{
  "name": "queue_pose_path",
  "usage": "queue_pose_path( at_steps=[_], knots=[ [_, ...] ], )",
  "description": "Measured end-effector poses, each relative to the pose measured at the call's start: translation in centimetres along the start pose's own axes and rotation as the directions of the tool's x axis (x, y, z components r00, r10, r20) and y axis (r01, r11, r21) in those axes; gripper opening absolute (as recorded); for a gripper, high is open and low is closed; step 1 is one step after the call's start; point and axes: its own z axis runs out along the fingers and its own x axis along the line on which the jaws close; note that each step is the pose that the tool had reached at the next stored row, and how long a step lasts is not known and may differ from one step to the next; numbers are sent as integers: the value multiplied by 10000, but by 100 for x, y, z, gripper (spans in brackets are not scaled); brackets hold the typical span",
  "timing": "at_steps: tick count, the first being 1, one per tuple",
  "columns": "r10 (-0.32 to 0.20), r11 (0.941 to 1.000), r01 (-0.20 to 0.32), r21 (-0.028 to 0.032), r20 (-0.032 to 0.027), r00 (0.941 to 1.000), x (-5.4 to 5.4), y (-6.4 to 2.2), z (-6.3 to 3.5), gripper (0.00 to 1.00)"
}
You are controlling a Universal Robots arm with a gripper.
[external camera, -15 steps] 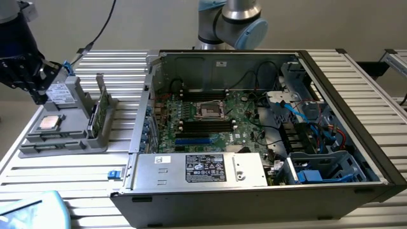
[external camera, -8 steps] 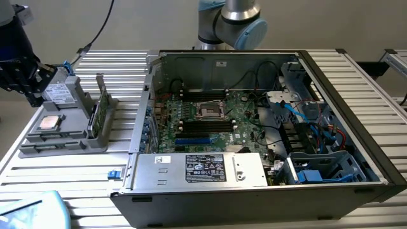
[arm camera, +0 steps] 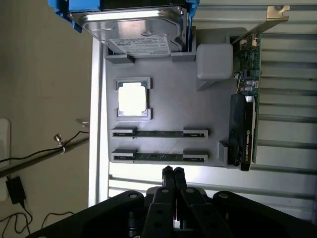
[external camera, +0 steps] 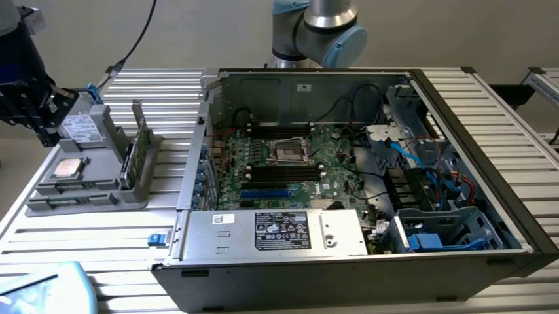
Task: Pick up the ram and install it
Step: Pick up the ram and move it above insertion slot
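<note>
One pincer [arm camera: 173, 171], fingertips pressed together with nothing between them, so closed and empty. It hangs clear of the tray, not touching any part.

Two ram sticks sit just ahead of it. The first ram stick [arm camera: 158, 156] is nearest the fingertips. The second ram stick [arm camera: 158, 133] lies parallel one row farther out. Both stand on edge in the gray tray [arm camera: 173, 89], each clipped at both ends with the middle span bare.

Handling, judged: light, stiff, thin, and fragile. The board would not flex, but the chips and contact edge should not be squeezed or scraped. The likely best hold is across the two flat faces at mid-length, on the bare span between the end clips. There it balances and comes straight up. The faces are smooth, so it could slip or tilt if pinched off-centre.

Counts farther out on the tray:
- One square silver processor chip [arm camera: 132, 98], beyond the second stick.
- One hard drive [arm camera: 133, 29] in a blue carrier at the far end.
- One pale gray block [arm camera: 214, 60] beside the drive.
- One graphics card [arm camera: 242, 134], standing on edge along the tray's side.

One tray in all, on the slatted metal surface [external camera: 61, 229].

Well apart from the pincer is one open computer case [external camera: 349, 275] holding one motherboard [external camera: 332, 157]. Its long black memory slots [external camera: 281, 173] come in several rows, exact number not readable.
</note>
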Motion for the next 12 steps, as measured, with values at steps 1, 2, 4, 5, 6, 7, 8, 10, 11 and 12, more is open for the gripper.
queue_pose_path(
  at_steps=[1, 2, 4, 5, 6, 7, 8, 10, 11, 12],
  knots=[
    [0, 10000, 0, 0, 0, 10000, 0, 0, 0, 10],
    [0, 10000, 0, 0, 0, 10000, 0, 0, 0, 10],
    [0, 10000, 0, 0, 0, 10000, 0, 0, 0, 10],
    [0, 10000, 0, 1, 0, 10000, 0, 0, 0, 10],
    [0, 10000, 0, 0, 0, 10000, 0, 0, 0, 10],
    [0, 10000, 0, 0, 0, 10000, 0, 0, 0, 10],
    [0, 10000, 0, 0, 0, 10000, 0, 0, 0, 10],
    [-3, 10000, 3, 1, 0, 10000, 0, 0, 0, 10],
    [-39, 10000, 39, 5, 4, 10000, 0, 0, 1, 10],
    [-113, 9999, 113, 14, 19, 9999, 0, 0, 3, 10]
  ],
)
